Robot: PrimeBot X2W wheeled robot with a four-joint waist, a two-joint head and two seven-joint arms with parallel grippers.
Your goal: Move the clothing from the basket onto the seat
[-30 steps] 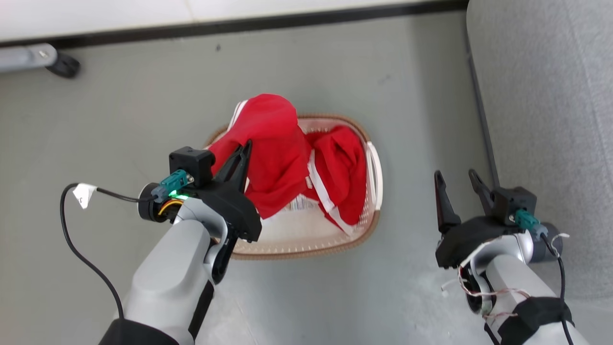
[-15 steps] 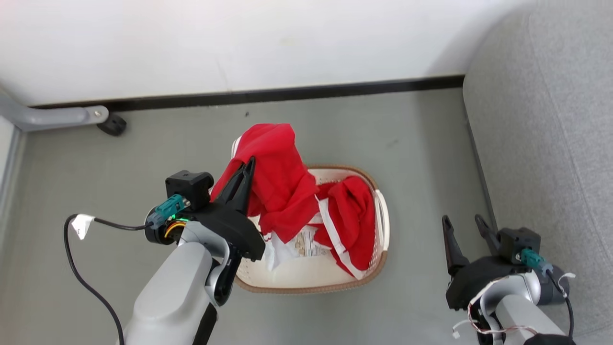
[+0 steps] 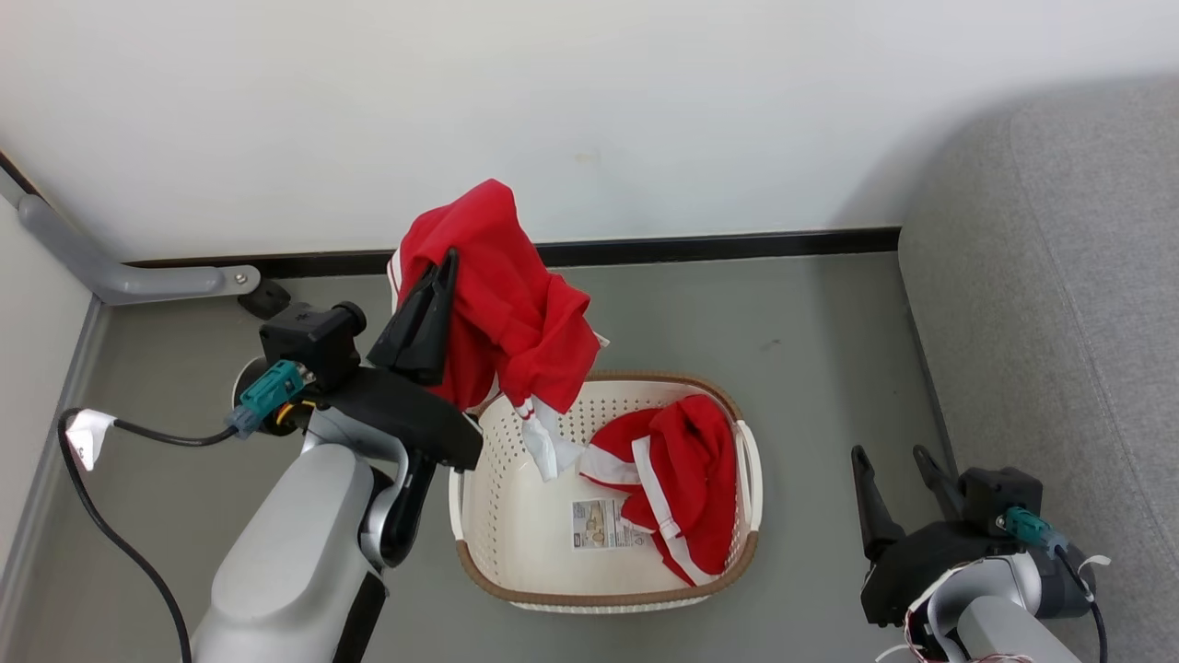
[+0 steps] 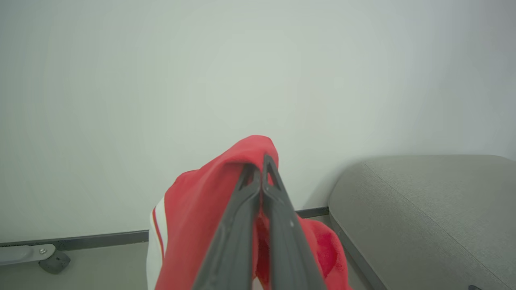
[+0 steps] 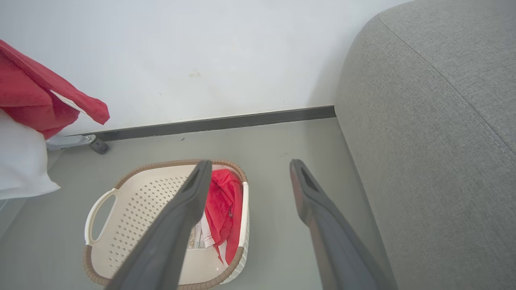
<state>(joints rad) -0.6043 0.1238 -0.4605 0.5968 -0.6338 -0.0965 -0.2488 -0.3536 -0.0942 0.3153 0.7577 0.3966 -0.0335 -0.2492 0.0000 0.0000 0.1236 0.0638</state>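
A red garment (image 3: 502, 295) with white stripes hangs in the air, pinched between the fingers of the left gripper (image 3: 447, 262), which are pressed together on a fold of its fabric. In the left wrist view the cloth drapes over and around both closed fingers. Its white-trimmed lower end dangles over the far left side of the laundry basket (image 3: 502, 516); whether it touches the plastic cannot be told.

A second red garment (image 3: 686, 479) with white stripes lies bunched in the right half of the basket, against its right wall, with one edge beside the paper sticker (image 3: 597, 525) on the basket's bottom. The cream, perforated basket with its brown rim stands on the grey floor (image 3: 792, 331), near the white wall (image 3: 645, 110) and its dark baseboard (image 3: 718, 247).

The light grey sofa (image 3: 1059, 304) stands to the robot's right, apart from the basket. The right gripper (image 3: 889, 456) hangs low between the basket and the sofa, its two fingers spread apart and holding nothing, pointing towards the wall.

At the far left a grey metal leg (image 3: 138, 281) meets the floor beside the baseboard. A black cable (image 3: 120, 543) with a white tag loops from the left wrist.
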